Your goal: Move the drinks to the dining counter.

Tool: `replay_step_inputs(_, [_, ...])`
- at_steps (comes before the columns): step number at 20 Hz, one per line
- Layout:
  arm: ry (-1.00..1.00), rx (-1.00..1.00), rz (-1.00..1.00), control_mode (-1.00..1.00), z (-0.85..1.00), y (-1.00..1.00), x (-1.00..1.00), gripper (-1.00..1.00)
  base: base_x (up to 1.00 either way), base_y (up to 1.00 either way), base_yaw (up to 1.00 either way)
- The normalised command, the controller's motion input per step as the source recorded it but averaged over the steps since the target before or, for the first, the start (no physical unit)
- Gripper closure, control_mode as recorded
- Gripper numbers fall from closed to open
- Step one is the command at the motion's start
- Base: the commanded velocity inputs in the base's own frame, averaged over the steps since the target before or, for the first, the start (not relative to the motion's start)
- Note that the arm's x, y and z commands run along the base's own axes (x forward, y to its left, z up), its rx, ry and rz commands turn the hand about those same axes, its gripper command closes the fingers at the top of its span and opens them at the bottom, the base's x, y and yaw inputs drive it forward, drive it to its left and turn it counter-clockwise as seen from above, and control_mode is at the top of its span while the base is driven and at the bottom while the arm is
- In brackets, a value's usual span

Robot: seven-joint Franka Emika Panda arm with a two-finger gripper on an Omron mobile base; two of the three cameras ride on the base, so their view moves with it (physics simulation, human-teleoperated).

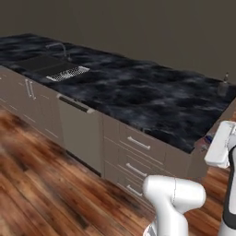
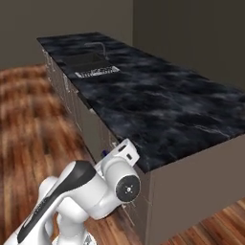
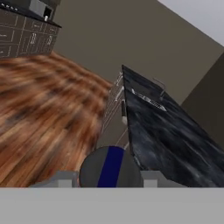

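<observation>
Can carried beside the dining counter
The hand (image 3: 111, 181) is clamped on the purple-blue can (image 3: 110, 168), held just off the near edge of the black marble counter (image 1: 138, 97), above the wooden floor (image 3: 39, 113).

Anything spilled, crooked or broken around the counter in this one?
Nothing stands out. The counter and its sink look intact with no spill, the drawers below are closed, and the pincer grips a can near the counter's end.
</observation>
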Motion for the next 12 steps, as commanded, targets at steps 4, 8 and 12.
replay_step_inputs(4, [0.0, 0.0, 0.0, 1.0, 0.0, 0.0, 0.0, 1.0, -0.41, -0.9, 0.14])
replay_step_inputs(8, [0.0, 0.0, 0.0, 1.0, 0.0, 0.0, 0.0, 1.0, -0.2, -0.97, 0.15])
replay_step_inputs(12, [0.0, 0.0, 0.0, 1.0, 0.0, 0.0, 0.0, 1.0, 0.02, -0.92, 0.19])
